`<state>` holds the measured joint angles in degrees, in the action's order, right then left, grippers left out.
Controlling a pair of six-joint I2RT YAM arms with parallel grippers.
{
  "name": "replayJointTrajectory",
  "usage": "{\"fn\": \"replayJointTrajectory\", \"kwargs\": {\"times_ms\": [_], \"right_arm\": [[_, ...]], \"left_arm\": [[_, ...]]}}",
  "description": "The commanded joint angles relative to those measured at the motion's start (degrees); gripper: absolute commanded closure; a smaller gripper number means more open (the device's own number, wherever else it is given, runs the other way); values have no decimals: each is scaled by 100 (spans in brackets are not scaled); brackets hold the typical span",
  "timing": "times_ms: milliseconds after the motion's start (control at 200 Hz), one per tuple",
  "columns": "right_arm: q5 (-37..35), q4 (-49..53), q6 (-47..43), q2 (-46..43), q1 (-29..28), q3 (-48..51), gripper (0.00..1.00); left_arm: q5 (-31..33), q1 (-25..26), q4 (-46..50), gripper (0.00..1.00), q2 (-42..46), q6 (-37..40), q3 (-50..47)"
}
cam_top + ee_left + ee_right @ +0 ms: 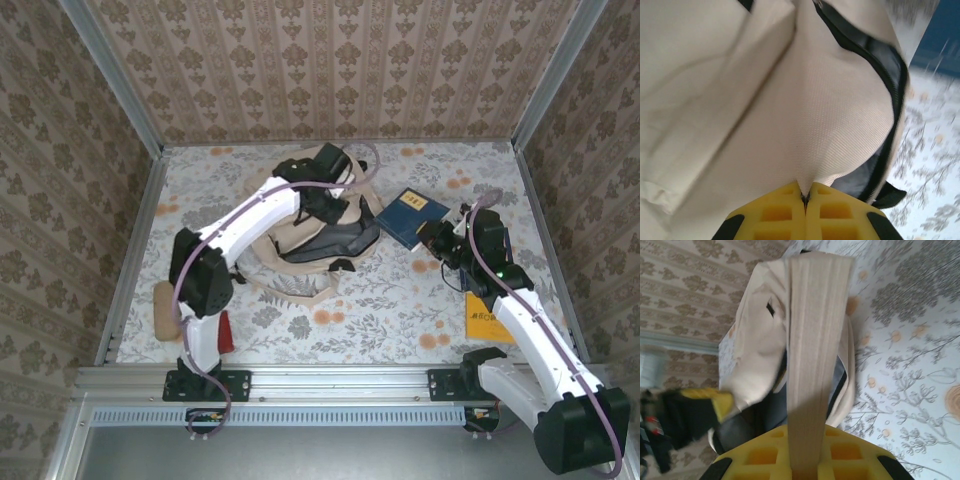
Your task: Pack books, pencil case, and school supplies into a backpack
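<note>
The left pincer (805, 197) is clamped shut on a thin fold of the backpack (805, 125), its yellow pads meeting on cream canvas right at the lip of the black-zippered mouth. The mouth gapes beside that pinch, with dark lining showing inside. The right pincer (804, 450) is closed on the navy book, whose pale page edges run straight out from between its pads.

The other items are around the backpack:
- The navy book (410, 215) is held in the air to its right.
- A yellow-orange book (487, 322) lies further right and nearer the arm bases, partly under the right arm.
- The tan pencil case (165, 310) sits well off to the bag's left, at the edge of the counter (400, 300).
- The small red item (225, 332) is just beside the pencil case.

Nothing looks packed yet.

Several things could go wrong from here:
- **Slipping grip:** the left hold is only a sliver of cloth (soft canvas gives little to bite on). A harder pull could slide it free and let the mouth fall shut.
- **Shifting bag:** if the left arm pulls too hard, the limp bag may skid across the counter, or fold so the opening faces away.
- **No free arm:** with both pincers occupied, neither can fetch another book. Letting go with the left may cost the bag its shape.
</note>
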<state>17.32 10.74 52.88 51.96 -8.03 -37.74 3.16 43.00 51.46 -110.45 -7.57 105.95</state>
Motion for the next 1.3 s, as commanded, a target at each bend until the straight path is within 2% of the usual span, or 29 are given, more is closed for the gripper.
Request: {"fn": "replayJointTrajectory", "kwargs": {"times_ms": [0, 155, 420, 535, 740, 895, 1060, 1170, 1250, 1295], "right_arm": [[795, -905, 263, -114, -59, 213, 98], [912, -1464, 655, 20, -419, 440, 98], [458, -2208, 867, 923, -1167, 210, 98], [180, -2689, 917, 1662, -1382, -146, 98], [-807, -3752, 723, 3175, -1948, -931, 97], [-1367, -4103, 1177, 4413, -2043, -1583, 96], [-2261, -3912, 1244, 5524, -2406, -2412, 95], [-2448, -3797, 1348, 6174, -2493, -2975, 94], [-2448, -3676, 1448, 6530, -2510, -3320, 89], [-2380, -3622, 1499, 6688, -2510, -3462, 76]], "left_arm": [[258, -105, -1156, 100, 680, -422, -72], [173, -119, -1742, 100, 742, -530, 39], [14, -126, -1675, 100, 498, -646, 299], [-8, -130, -1700, 100, 539, -699, 295], [65, -244, -1641, 100, 630, -1055, 318], [-61, -349, -1671, 100, 790, -1180, 177], [-87, -411, -1649, 100, 900, -1268, 110], [-113, -466, -1667, 100, 970, -1304, 65], [-157, -517, -1683, 100, 1003, -1341, 26], [-183, -537, -1702, 100, 1017, -1375, -2]]}}
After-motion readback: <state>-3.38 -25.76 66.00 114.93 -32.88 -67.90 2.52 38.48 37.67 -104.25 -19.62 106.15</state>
